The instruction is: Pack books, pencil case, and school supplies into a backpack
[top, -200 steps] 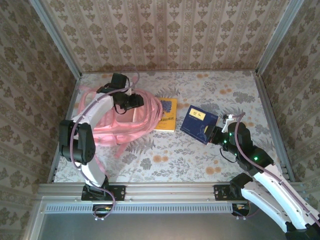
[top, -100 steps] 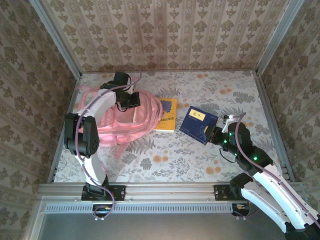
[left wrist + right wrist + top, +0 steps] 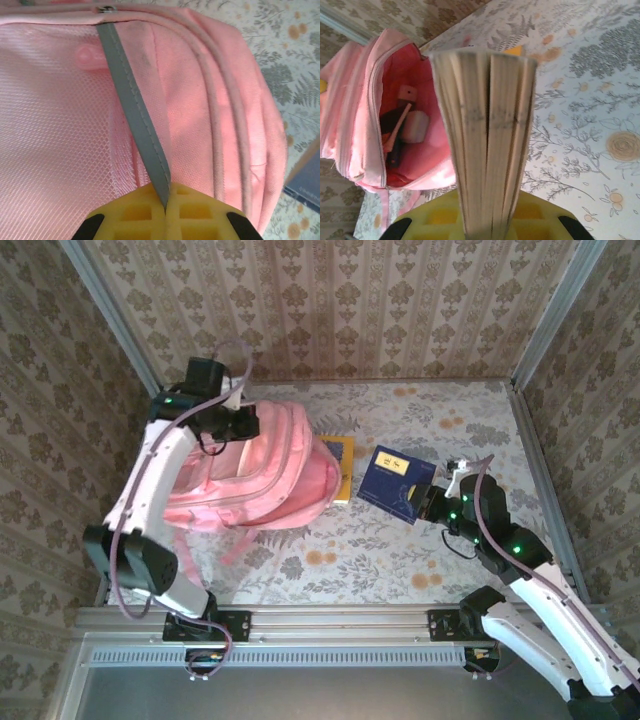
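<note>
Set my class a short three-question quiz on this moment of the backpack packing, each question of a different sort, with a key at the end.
1. True or false: the left gripper is shut on the grey strap of the backpack.
2. What does the right gripper hold? A) the navy books B) the backpack C) nothing
3. Fill the gap: the yellow book lies on the table next to the ____.

Key: 1 true; 2 A; 3 backpack.
</note>
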{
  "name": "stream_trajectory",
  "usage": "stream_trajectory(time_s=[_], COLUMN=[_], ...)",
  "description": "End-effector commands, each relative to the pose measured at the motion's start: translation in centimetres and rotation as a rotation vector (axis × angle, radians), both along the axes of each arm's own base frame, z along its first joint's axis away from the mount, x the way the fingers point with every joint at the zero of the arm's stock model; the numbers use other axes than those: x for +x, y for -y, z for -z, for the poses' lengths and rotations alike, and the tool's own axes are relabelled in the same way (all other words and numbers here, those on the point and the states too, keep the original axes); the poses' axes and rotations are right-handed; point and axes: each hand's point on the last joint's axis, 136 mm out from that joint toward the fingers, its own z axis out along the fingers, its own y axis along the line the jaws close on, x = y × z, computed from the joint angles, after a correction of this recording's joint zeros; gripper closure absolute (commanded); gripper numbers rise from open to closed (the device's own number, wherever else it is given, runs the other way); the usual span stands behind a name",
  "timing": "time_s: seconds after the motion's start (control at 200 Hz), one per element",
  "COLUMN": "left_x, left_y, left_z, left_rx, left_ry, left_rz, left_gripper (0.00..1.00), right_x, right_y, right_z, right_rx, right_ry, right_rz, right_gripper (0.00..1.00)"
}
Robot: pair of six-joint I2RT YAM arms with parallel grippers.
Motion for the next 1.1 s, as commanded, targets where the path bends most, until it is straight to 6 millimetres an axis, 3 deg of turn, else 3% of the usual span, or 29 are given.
stream_trajectory(time_s=[0.0,0.14,0.31,0.525,0.72,1.095], left_x=[-3.8,-5.1,-6.5,-7.0,-7.0,-7.7], left_y=[-0.7,-1.8,0.4,1.7,2.3,2.9], left_z=[-4.6,-5.9,-8.2,-10.6,-11.3,-11.7], left_rx=[-0.024,-0.087,-0.353,-0.515,-0.611,-0.653], left_ry=[0.096,0.147,0.125,0.120,0.105,0.122], left_rz=[0.051,0.021,0.111,0.170,0.192,0.247], left_gripper=[1.00,1.00,1.00,1.00,1.00,1.00], right_x=[-0.6,-1.0,-0.7,0.3,0.5,5.2], right_y=[-2.2,-5.5,-8.1,-10.5,-12.5,-17.9], right_z=[-4.0,-5.4,-5.8,-4.6,-3.4,-2.6], right_rx=[0.063,0.197,0.406,0.518,0.492,0.543], right_ry=[0.087,0.039,-0.054,-0.143,-0.189,-0.218], right_rz=[-0.143,-0.295,-0.363,-0.358,-0.361,-0.384], right_gripper=[1.00,1.00,1.00,1.00,1.00,1.00])
